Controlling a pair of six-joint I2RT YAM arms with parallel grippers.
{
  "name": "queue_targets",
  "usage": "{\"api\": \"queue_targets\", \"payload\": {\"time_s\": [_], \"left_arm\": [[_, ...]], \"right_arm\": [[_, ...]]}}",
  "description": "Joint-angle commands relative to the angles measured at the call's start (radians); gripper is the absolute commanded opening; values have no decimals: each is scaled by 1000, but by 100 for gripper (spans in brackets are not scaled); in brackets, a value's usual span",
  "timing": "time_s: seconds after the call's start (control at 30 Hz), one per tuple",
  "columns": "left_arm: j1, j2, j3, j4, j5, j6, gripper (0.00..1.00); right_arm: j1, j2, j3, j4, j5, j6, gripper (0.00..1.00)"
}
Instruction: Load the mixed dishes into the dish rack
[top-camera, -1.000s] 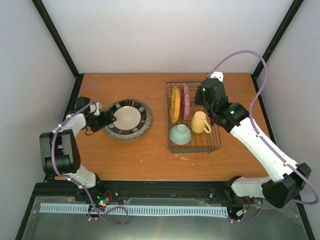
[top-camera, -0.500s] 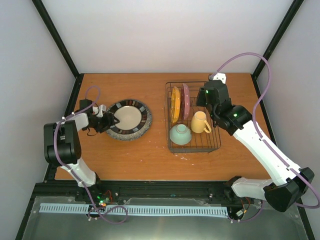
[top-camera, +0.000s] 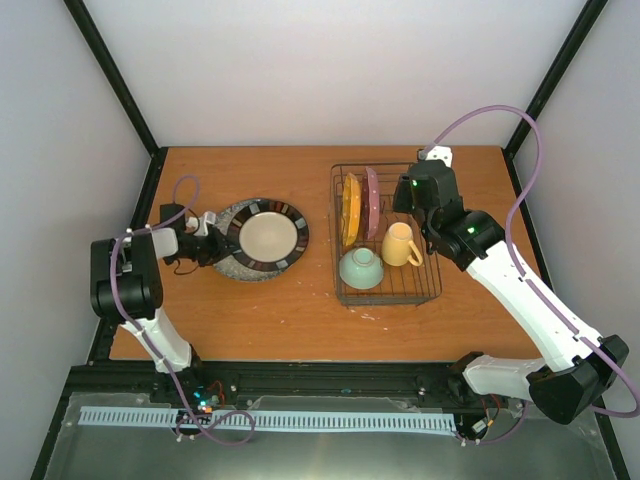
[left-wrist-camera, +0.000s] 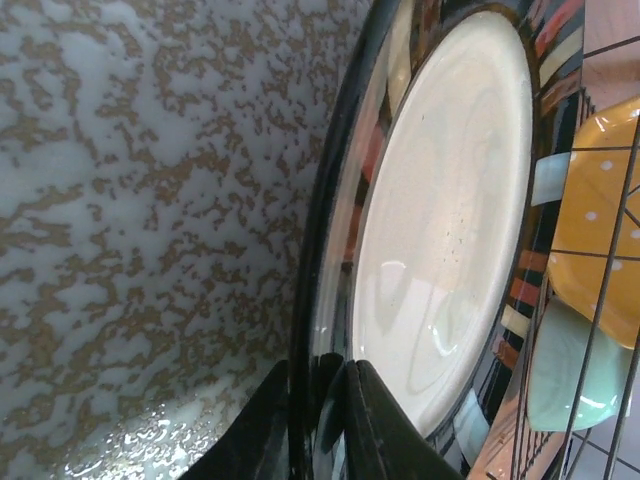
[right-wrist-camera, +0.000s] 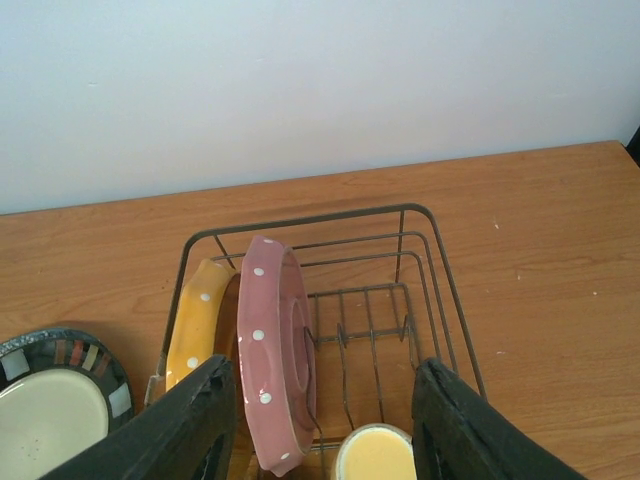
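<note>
Cream-centred, dark-rimmed round plate (top-camera: 268, 237), clamped at its rim by the left gripper (top-camera: 213, 243) over the grey speckled plate (top-camera: 226, 266) near the counter's left edge, looks mid-pickup; next it needs lifting rightward into the black wire dish rack (top-camera: 385, 296), where the right gripper (right-wrist-camera: 320, 410) hovers, fingers apart.

Pink plate (right-wrist-camera: 272, 350), orange plate (right-wrist-camera: 195, 325) upright in rack (right-wrist-camera: 300, 222)

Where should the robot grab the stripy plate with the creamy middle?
Grab the stripy plate by its dark rim at the left edge, coming from the left. It is wide and flat, so only the thin rim fits in a gripper. The left gripper pinches it there now, over the grey speckled plate.
</note>
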Motion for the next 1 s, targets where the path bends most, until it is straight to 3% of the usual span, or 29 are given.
{"api": "queue_targets", "payload": {"time_s": [0.0, 0.3, 0.43, 0.6, 0.97], "left_arm": [[-4, -37, -22, 19, -50, 40, 0], [-3, -176, -34, 122, 108, -1, 1], [-3, -223, -32, 187, 194, -28, 1], [-3, -269, -21, 226, 275, -51, 1], [0, -336, 36, 257, 452, -98, 1]], "right_arm": [[-4, 1, -2, 9, -10, 7, 47], [-5, 4, -21, 56, -70, -6, 48], [-6, 10, -37, 113, -184, -22, 59], [-21, 40, -38, 166, -386, -27, 67], [-104, 205, -29, 247, -911, 12, 71]]}}
